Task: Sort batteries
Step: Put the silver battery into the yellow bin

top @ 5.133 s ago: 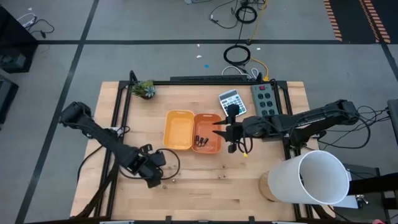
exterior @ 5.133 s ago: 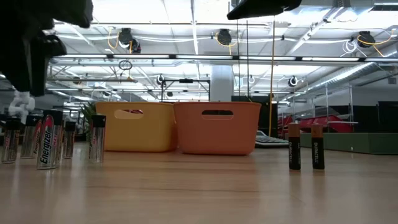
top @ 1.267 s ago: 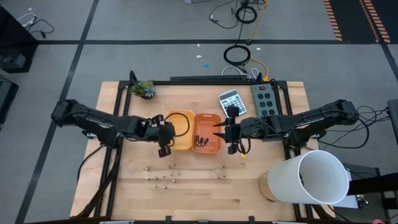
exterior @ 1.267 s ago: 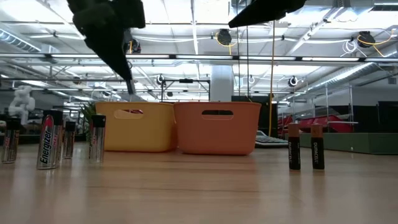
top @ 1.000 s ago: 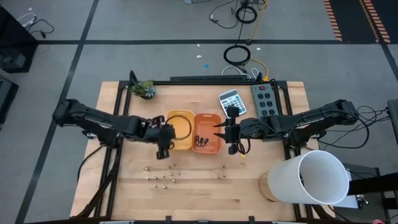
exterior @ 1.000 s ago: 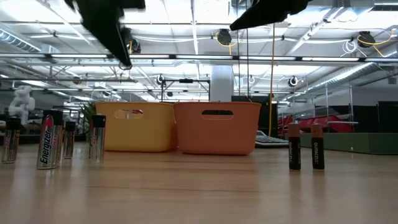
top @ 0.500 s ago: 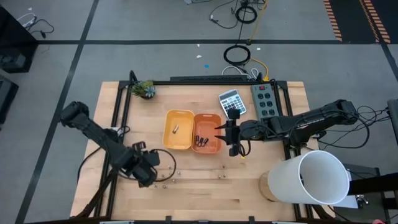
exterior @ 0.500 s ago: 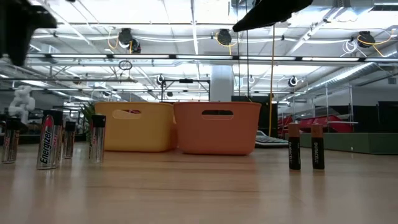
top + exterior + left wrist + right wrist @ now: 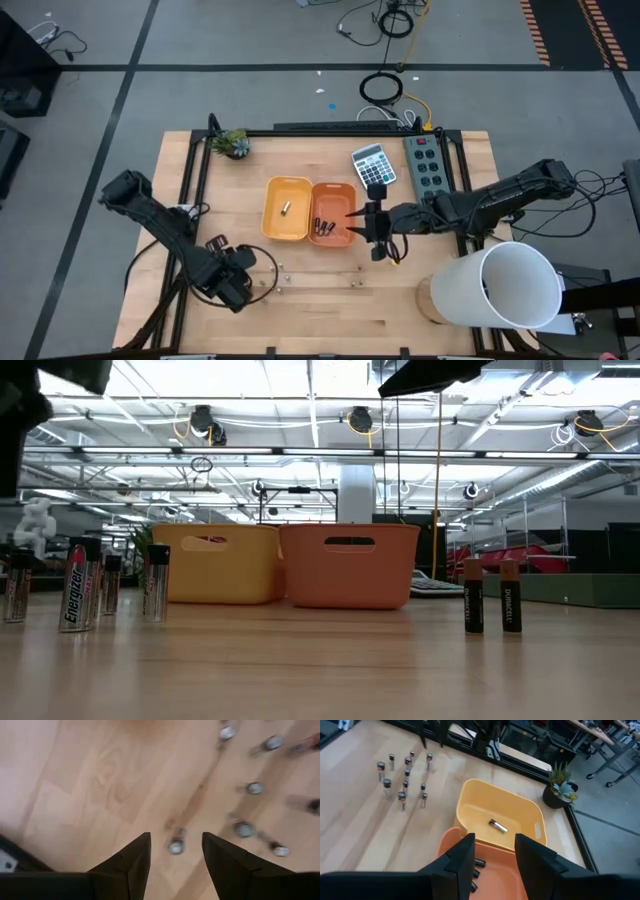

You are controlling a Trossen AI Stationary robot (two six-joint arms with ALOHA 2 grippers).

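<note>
Several silvery batteries [image 9: 245, 827] stand upright on the table near its left front; in the low view these batteries [image 9: 75, 585] stand at the left. My left gripper [image 9: 175, 837] hovers open above them, pointing down, with one battery [image 9: 176, 846] below the gap between its fingers. A yellow tray [image 9: 272, 222] holds one silvery battery [image 9: 283, 208] lying flat. The orange tray [image 9: 343, 240] beside it holds dark batteries [image 9: 322, 225]. Two dark batteries [image 9: 490, 595] stand on the table. My right gripper [image 9: 377, 228] hangs open over the orange tray's right rim.
A grey calculator [image 9: 373, 165] and a power strip [image 9: 425, 160] lie at the far right. A small plant [image 9: 233, 143] stands at the far left corner, and a big white cylinder [image 9: 505, 285] at the near right. Bare wood lies along the near edge.
My left gripper has swung from above the yellow tray toward the table's near left, has sunk and has rolled, and now stands over the standing batteries. A silvery battery shows lying in the yellow tray where the gripper was. My right gripper has drifted slightly toward the near edge.
</note>
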